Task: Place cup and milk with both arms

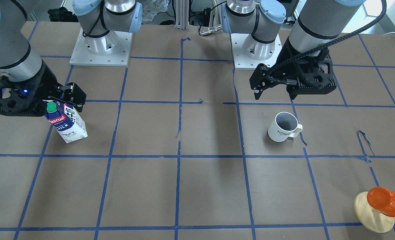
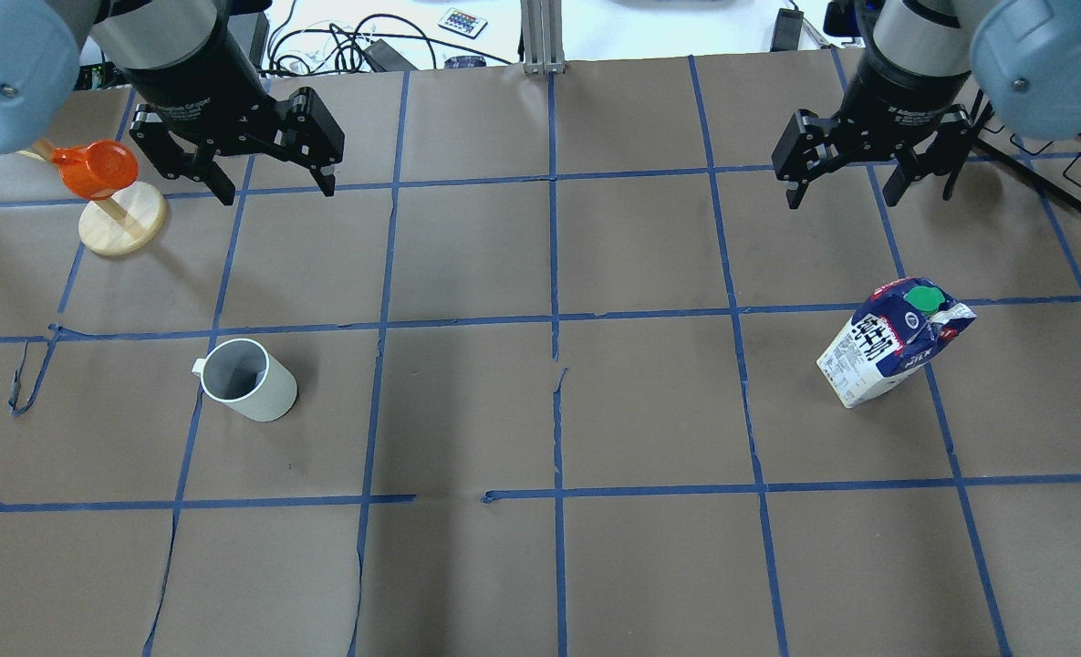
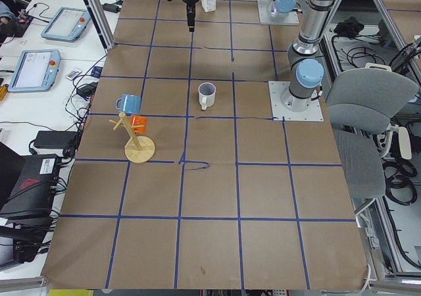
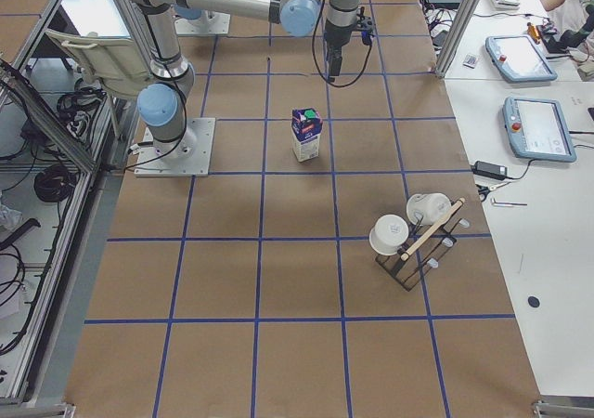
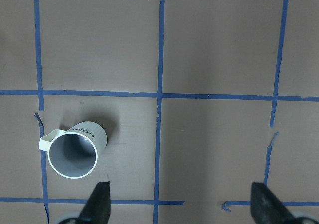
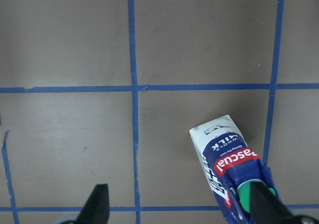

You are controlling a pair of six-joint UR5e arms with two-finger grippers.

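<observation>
The white cup (image 1: 284, 128) stands upright on the brown table, on my left side (image 2: 248, 379), handle outward. My left gripper (image 2: 275, 190) hangs open and empty above the table, beyond the cup. In the left wrist view the cup (image 5: 75, 152) lies just past the left finger (image 5: 99, 206), outside the jaws. The milk carton (image 2: 896, 342) stands upright on my right side (image 1: 67, 125). My right gripper (image 2: 868, 199) is open and empty above it. In the right wrist view the carton (image 6: 229, 164) sits by the right finger (image 6: 261, 204).
An orange cup (image 2: 98, 169) hangs on a wooden stand with a pale disc base (image 2: 120, 228) at the far left, close to my left gripper. A rack with white cups (image 4: 408, 232) stands at the table's right end. Blue tape lines grid the table (image 2: 549, 411).
</observation>
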